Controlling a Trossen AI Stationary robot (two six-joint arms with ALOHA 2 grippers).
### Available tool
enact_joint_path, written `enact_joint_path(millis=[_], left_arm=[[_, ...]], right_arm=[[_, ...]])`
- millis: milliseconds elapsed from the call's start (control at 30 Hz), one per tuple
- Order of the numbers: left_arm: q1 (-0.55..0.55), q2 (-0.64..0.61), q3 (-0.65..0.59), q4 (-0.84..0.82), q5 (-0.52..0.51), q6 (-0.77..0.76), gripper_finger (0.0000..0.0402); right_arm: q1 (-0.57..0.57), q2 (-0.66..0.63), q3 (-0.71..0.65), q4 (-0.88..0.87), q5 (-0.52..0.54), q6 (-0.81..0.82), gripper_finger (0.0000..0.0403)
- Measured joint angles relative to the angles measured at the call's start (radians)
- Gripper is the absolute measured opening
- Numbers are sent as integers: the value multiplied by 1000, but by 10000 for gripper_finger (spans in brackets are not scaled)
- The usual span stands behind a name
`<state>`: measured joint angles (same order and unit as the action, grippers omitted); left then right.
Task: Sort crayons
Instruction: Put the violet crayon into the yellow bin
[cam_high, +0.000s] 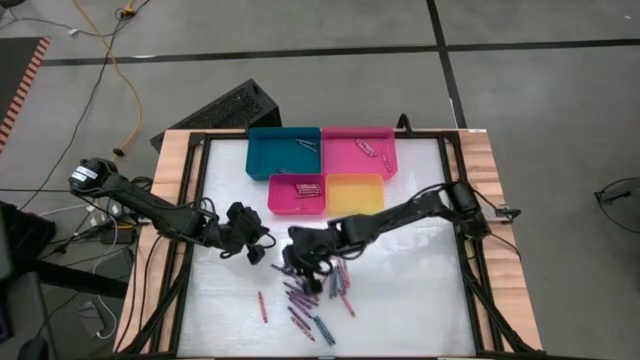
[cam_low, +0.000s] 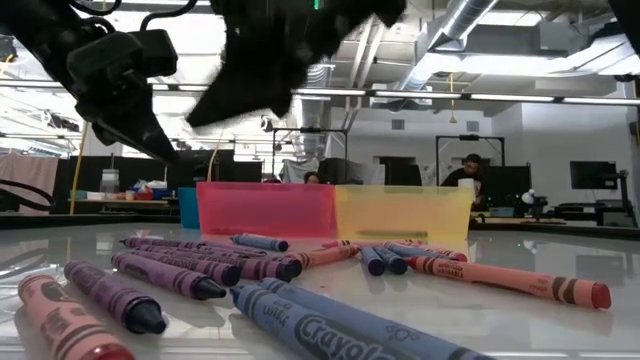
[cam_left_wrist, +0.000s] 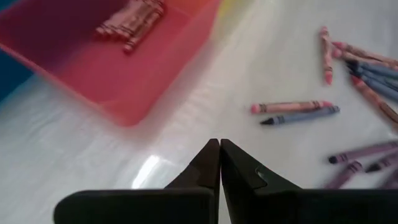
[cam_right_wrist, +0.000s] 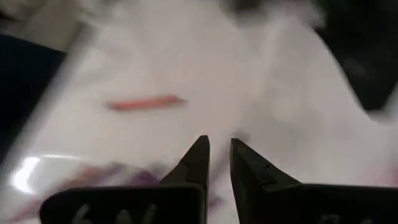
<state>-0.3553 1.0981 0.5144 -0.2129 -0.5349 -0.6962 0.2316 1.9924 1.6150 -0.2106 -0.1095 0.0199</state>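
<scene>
Several loose crayons (cam_high: 312, 295), purple, blue and red, lie flat on the white table near its front edge; one red crayon (cam_high: 263, 307) lies apart to the left. More crayons (cam_left_wrist: 130, 22) lie in the small pink tray (cam_high: 297, 194). My left gripper (cam_left_wrist: 219, 144) is shut and empty. It hangs above the table, left of the pile and near that tray. My right gripper (cam_right_wrist: 217, 142) hovers over the pile's far end, its fingers a little apart with nothing between them. A red crayon (cam_right_wrist: 144, 101) lies on the table ahead of it.
A teal tray (cam_high: 283, 152) and a large pink tray (cam_high: 357, 150) stand at the far edge. A yellow tray (cam_high: 355, 194) sits beside the small pink one. Black rails (cam_high: 190, 200) frame the table. People sit at desks in the room beyond (cam_low: 470, 170).
</scene>
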Motion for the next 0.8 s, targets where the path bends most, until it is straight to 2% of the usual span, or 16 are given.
enact_joint_path(millis=[133,400,633,800], left_arm=[[0,0,0,2,26,18,0],[1,-31,0,-4,26,97,0],[1,-84,0,-20,-2,113,20],[-1,-101,0,-12,-14,112,52]], right_arm=[[-36,32,-3,-33,96,49,59],[-38,107,13,10,196,85,59],[-7,216,113,39,217,55,59],[11,303,192,-46,216,59,66]])
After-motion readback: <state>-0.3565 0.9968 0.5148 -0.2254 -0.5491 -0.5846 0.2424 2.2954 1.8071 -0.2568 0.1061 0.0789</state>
